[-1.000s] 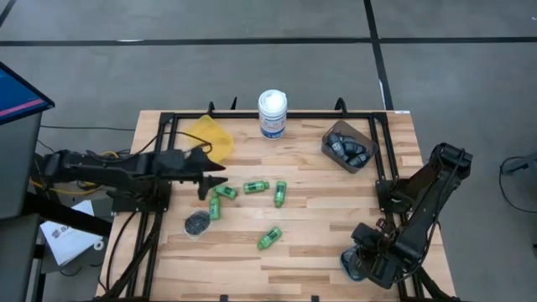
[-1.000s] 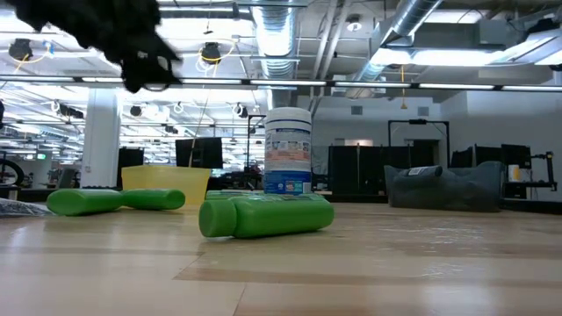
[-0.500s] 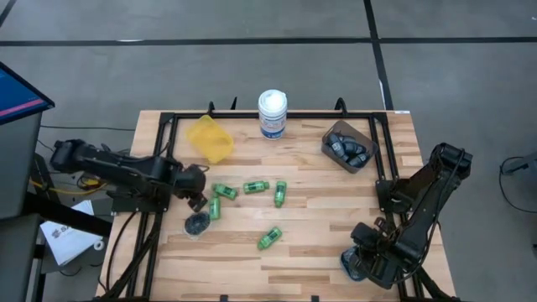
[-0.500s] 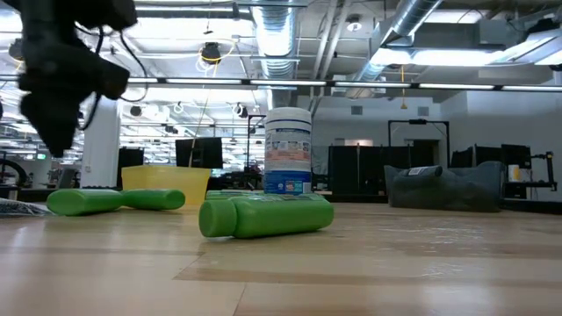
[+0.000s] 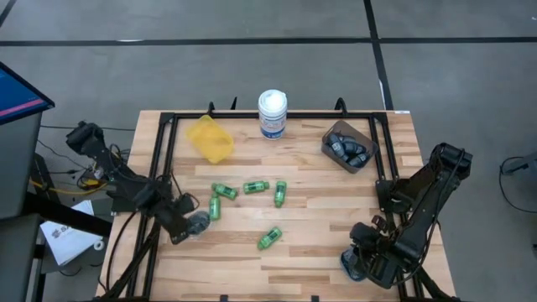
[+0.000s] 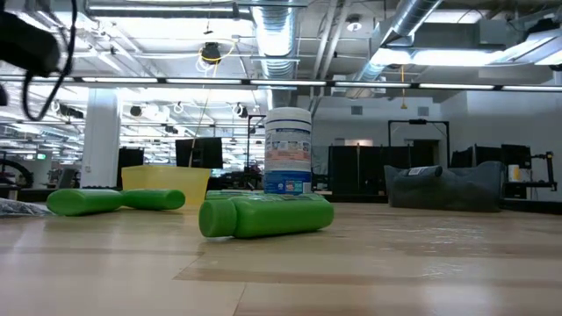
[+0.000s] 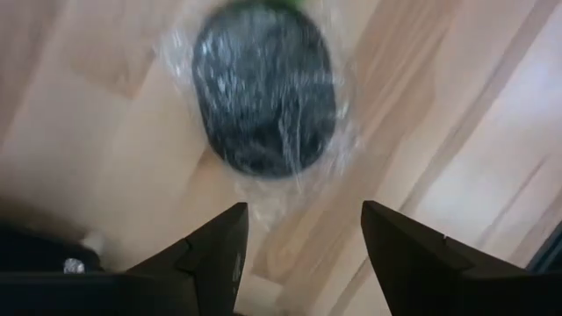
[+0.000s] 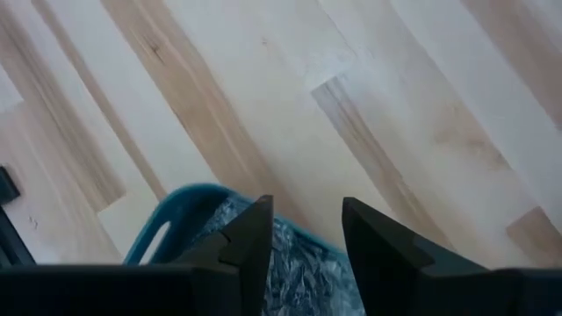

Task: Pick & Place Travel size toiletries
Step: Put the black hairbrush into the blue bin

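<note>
The wrapped disc [image 7: 262,101], flat, round, dark under shiny crinkled film, lies on the table [image 5: 319,243] left of 5 green bottles [image 5: 269,238], with the open left gripper [image 7: 303,233] just over it and the right gripper [image 8: 305,230] open above the teal bin [image 8: 180,219].

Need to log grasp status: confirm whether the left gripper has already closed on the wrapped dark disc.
No. In the left wrist view the left gripper is open, its fingers short of the wrapped dark disc lying on the table.
</note>
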